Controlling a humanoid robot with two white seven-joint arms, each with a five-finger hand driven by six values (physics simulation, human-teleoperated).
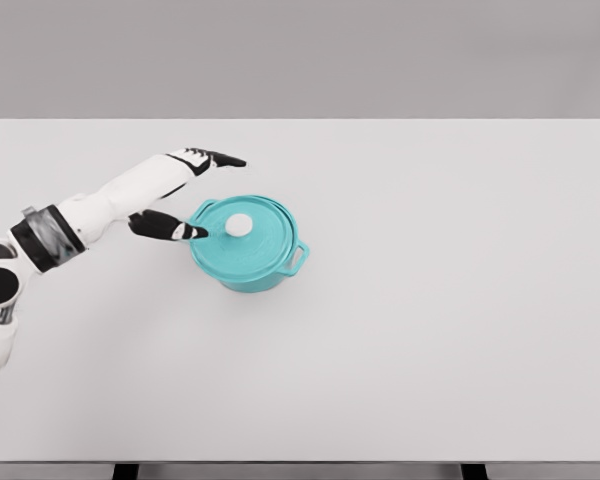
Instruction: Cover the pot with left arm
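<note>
- The left hand (pixel 195 190) sits at the left side of the teal pot (pixel 248 245), fingers spread wide and grasping nothing: the upper fingers (pixel 218 158) point out over the tabletop (pixel 460 300) beyond the pot, and a lower digit (pixel 185 232) reaches toward the pot's left rim.
- The teal lid (pixel 242 238) lies just right of the hand, on top of the pot, with its white knob (pixel 239 225) near the lid's middle.
- Judging from how the lid lies, the covering looks done or nearly done; the step in hand seems to be letting go and clearing away.
- To do this well, the hand should draw off to the side away from the pot, keeping its fingers open so none catches the rim or knob and drags the lid askew.
- A side handle (pixel 298 257) shows on the pot's far side from the hand; the handle nearer the hand is hard to make out behind the lower digit.
- Whether that digit touches the lid or only hovers beside it cannot be told.
- Whether the lid sits fully seated all round is not clear from this angle.
- The right arm is out of view.
</note>
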